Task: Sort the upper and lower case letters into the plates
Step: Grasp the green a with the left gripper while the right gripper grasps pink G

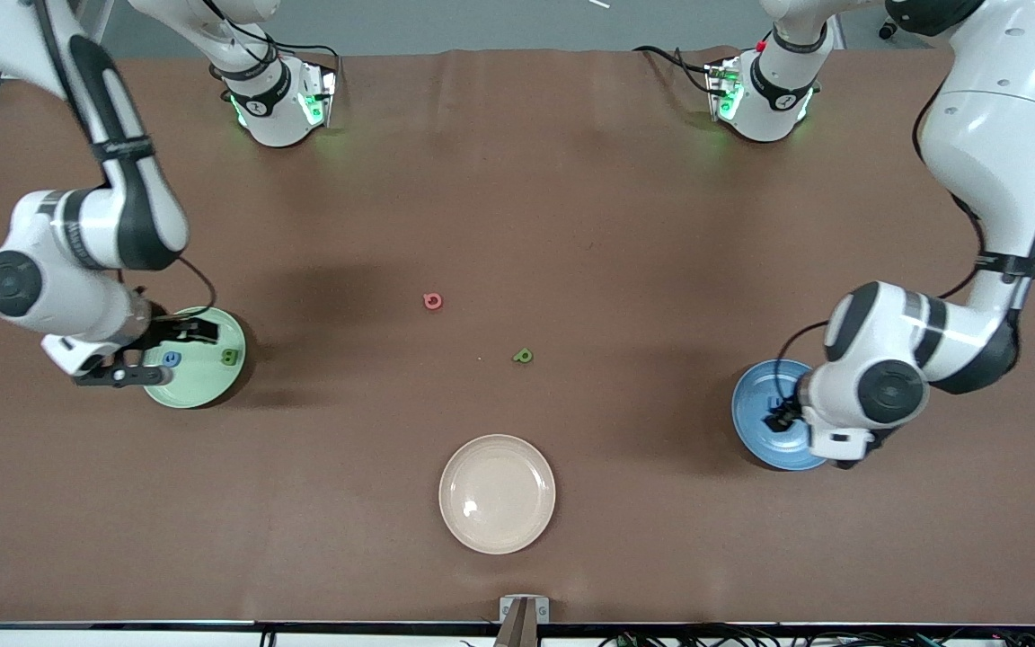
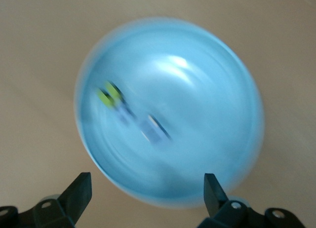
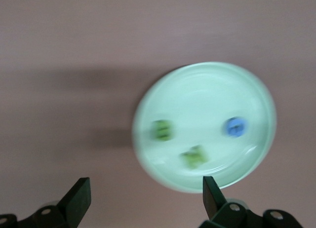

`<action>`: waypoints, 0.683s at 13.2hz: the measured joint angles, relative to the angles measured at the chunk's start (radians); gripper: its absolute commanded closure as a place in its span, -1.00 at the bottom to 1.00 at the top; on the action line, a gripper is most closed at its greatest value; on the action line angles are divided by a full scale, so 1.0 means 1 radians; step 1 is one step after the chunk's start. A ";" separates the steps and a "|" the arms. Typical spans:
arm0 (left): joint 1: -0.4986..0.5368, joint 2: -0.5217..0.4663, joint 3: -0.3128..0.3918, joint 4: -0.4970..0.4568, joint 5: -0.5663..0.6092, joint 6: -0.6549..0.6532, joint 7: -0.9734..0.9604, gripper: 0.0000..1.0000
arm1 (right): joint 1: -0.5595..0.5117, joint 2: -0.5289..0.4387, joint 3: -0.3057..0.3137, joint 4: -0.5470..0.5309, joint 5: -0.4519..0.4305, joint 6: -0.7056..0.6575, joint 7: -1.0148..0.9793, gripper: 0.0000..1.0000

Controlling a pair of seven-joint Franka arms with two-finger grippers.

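Observation:
The pale green plate (image 1: 203, 386) lies toward the right arm's end of the table. A blue letter (image 1: 172, 358) and a green letter (image 1: 229, 357) show in it. My right gripper (image 1: 192, 331) hangs over it, open and holding nothing. The right wrist view shows the green plate (image 3: 207, 90) holding two green letters (image 3: 162, 130) (image 3: 193, 156) and a blue one (image 3: 236, 126), with my right gripper (image 3: 143, 186) spread wide. My left gripper (image 1: 782, 418) hangs open over the blue plate (image 1: 751, 395). In the left wrist view, the blue plate (image 2: 197, 90) holds a yellow-green letter (image 2: 109, 95) and blurred bluish letters (image 2: 155, 132); the left gripper (image 2: 147, 182) is empty.
A pink-red letter (image 1: 432, 301) and a green letter (image 1: 523, 356) lie on the brown table between the two plates. A cream-beige plate (image 1: 497, 493) with nothing in it sits nearer the front camera, midway along the table.

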 measured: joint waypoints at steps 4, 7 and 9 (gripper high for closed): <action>-0.142 -0.002 -0.090 0.001 0.000 -0.002 -0.202 -1.00 | 0.291 -0.006 0.006 -0.016 0.036 0.012 0.395 -1.00; -0.267 0.011 -0.087 0.009 -0.001 0.060 -0.373 -0.99 | 0.430 0.028 0.006 -0.034 0.098 0.109 0.571 -1.00; -0.315 0.043 -0.084 0.013 -0.002 0.157 -0.448 -0.99 | 0.487 0.072 0.005 -0.045 0.101 0.192 0.666 -1.00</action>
